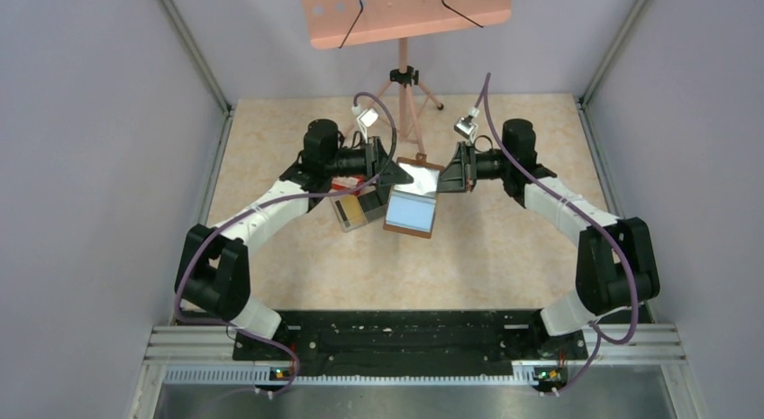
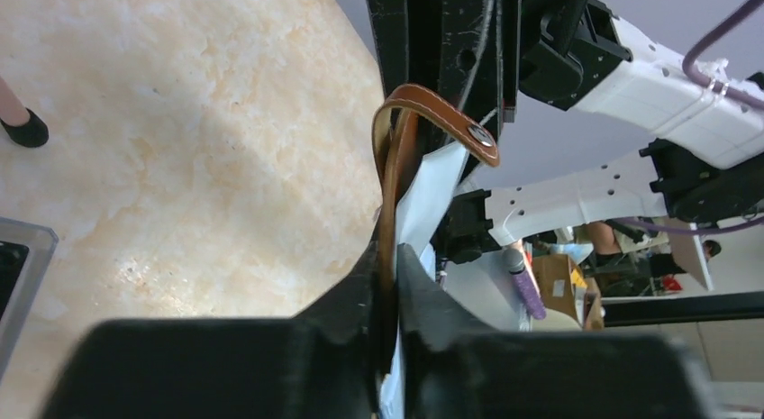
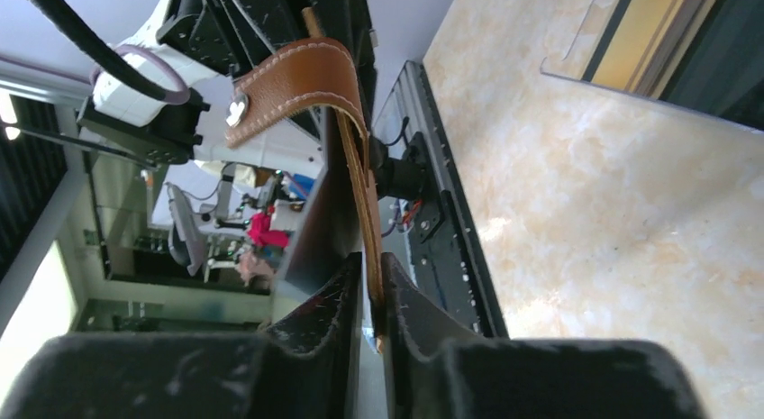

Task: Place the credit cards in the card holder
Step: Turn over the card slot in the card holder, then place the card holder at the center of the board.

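Nearest the overhead camera, the black mounting rail (image 1: 405,342) carries both arm bases at the near edge of the tabletop (image 1: 504,257). We see the left arm (image 1: 261,216) and the right arm (image 1: 563,203) reaching inward, so that they meet over the middle of the tabletop.

Between them the card holder (image 1: 412,203) is held open, up off the surface, with a pale inner panel facing upward. We cannot tell whether that panel is a card.

- The left hand (image 2: 387,270) is clamped on one brown leather edge.
- The right hand (image 3: 371,288) is clamped on the opposite edge.

Just beside the card holder, below the left hand, a clear plastic box (image 1: 335,210) rests on the tabletop with a tan-yellow credit card (image 1: 353,214) inside it. The closure strap (image 2: 441,113), which carries a metal snap, curls away above the left hand's fingers.
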Available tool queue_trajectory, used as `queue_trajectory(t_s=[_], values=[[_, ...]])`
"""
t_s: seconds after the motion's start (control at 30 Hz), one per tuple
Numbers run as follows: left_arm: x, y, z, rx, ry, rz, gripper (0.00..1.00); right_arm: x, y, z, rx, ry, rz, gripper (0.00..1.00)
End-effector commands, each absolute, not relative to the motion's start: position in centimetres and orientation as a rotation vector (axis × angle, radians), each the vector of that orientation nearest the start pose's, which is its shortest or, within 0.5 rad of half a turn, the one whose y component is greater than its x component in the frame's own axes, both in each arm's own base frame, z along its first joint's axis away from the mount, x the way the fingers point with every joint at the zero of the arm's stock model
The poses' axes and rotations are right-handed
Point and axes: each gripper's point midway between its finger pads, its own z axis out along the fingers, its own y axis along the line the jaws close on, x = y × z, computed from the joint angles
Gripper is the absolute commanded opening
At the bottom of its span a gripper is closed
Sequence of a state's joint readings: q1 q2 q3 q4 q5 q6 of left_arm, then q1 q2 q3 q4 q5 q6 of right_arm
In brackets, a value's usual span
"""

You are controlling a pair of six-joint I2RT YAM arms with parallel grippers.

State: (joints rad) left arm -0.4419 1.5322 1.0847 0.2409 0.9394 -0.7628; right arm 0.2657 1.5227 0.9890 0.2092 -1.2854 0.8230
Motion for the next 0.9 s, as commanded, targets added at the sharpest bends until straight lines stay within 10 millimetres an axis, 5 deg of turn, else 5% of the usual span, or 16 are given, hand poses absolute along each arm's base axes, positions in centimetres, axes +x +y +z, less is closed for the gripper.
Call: queue_trajectory(t_s=[0.0,0.17,0.37,0.77,0.83,0.87], values=[[29.8,-31.0,27.8,0.496,1.966,-1.598,0.06,28.0,25.4,27.5,-0.505,1.978,1.768,0.26],[29.7,-30.1,26.5,0.514,2.083,-1.487,0.00,29.9,24.0,27.8,-0.492,1.998,1.556,0.67],[28.2,-29.4,25.2,0.595,2.209,-1.463,0.00,29.9,23.8,28.1,-0.567,1.981,1.503,0.83],[24.9,-30.6,25.9,0.792,2.199,-1.616,0.00,25.7,28.1,25.4,-0.845,2.031,1.595,0.85],[24.8,-30.8,26.2,0.803,2.188,-1.623,0.00,24.9,28.6,25.0,-0.881,2.034,1.632,0.80],[25.0,-30.8,26.4,0.803,2.179,-1.603,0.00,24.2,29.1,24.7,-0.906,2.037,1.688,0.64]])
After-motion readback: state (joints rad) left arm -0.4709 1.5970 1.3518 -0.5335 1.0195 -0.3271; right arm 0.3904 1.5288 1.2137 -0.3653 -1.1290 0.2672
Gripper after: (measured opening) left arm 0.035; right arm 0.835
